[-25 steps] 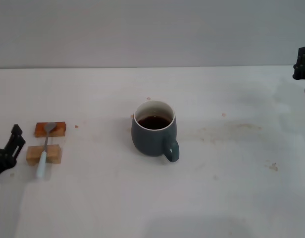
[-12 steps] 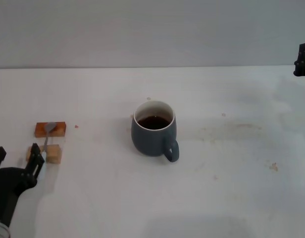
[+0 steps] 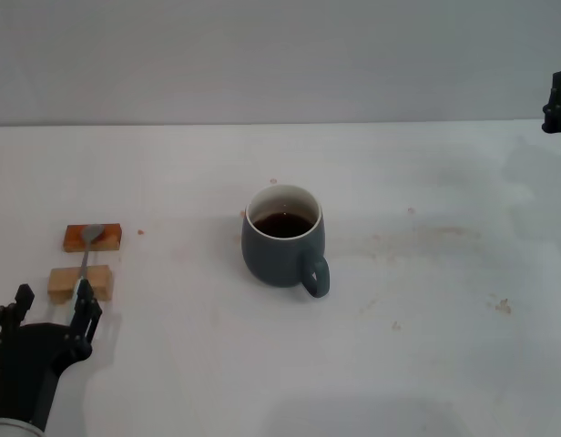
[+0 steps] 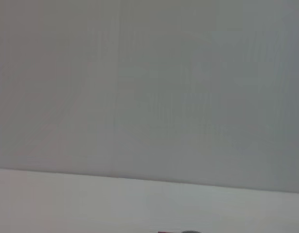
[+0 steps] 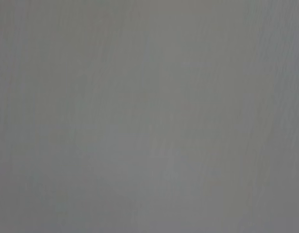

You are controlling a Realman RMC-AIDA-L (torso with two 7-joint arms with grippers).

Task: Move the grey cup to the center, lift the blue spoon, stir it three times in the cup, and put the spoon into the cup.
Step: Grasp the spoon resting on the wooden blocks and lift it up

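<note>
No readable text or markings anywhere

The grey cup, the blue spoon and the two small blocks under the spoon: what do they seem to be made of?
The grey cup looks like glazed ceramic: smooth blue-grey outside, white inside and rim, soft shine. The blue spoon seems to have a grey metal bowl and neck; its handle end is hidden behind the left gripper, so that material cannot be judged. The two blocks look like unfinished wood: matte tan and orange-brown.

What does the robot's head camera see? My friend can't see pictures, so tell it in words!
A grey cup of dark drink sits mid-table. At the left, the blue spoon rests across two wooden blocks, with the open left hand just in front of it. The right hand is moving at the far right edge.
</note>
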